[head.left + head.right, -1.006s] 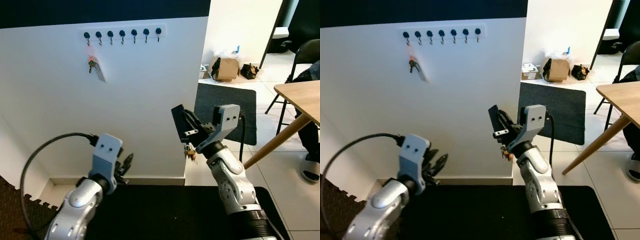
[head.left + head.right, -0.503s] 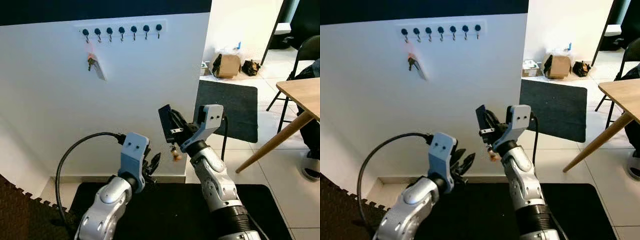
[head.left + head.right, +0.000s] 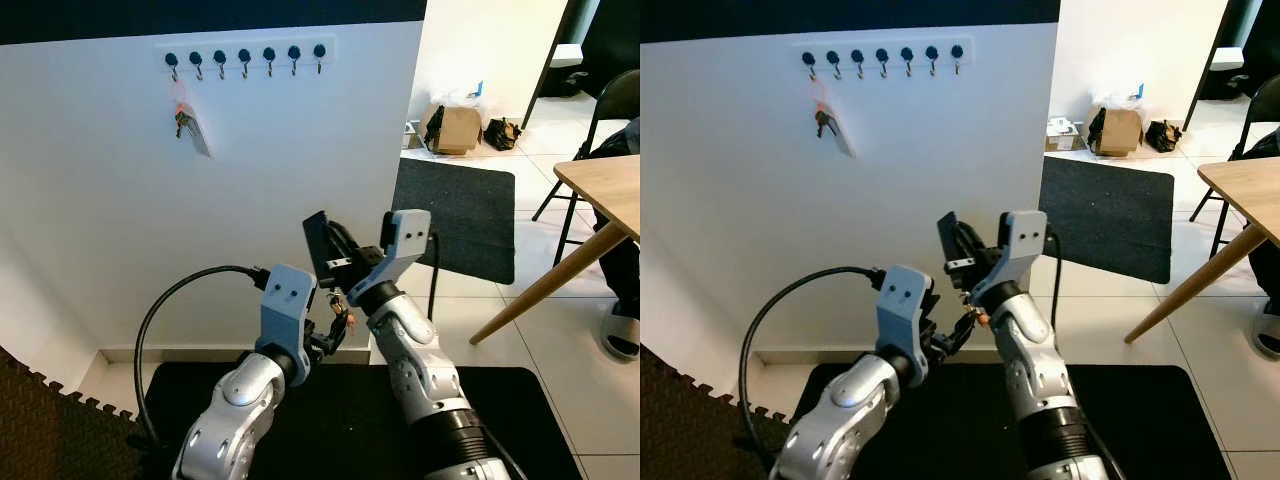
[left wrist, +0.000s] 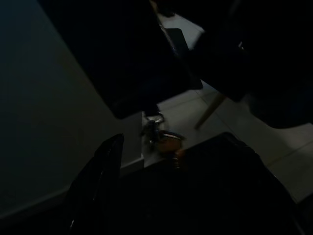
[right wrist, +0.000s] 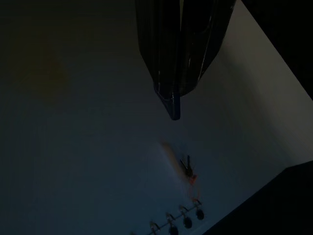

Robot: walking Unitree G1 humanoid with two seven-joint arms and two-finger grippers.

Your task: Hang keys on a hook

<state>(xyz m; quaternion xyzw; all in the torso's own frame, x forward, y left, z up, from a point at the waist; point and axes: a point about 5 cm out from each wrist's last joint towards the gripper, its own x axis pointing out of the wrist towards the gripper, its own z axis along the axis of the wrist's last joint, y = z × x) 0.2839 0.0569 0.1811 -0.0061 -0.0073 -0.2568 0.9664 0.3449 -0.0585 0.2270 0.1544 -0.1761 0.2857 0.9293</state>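
In the left eye view, the right pincer (image 3: 335, 262) pinched a bunch of keys (image 3: 340, 313) that dangled below it, low before the white wall (image 3: 120, 230). The left pincer (image 3: 333, 332) reached up just beside them, fingers seemingly parted (likely to take them over). High on the far wall ran a row of hooks (image 3: 245, 58); its leftmost hook already carried another key set (image 3: 186, 122).

The left wrist view, very dark, showed the keys hanging ahead of one finger (image 4: 100, 181).
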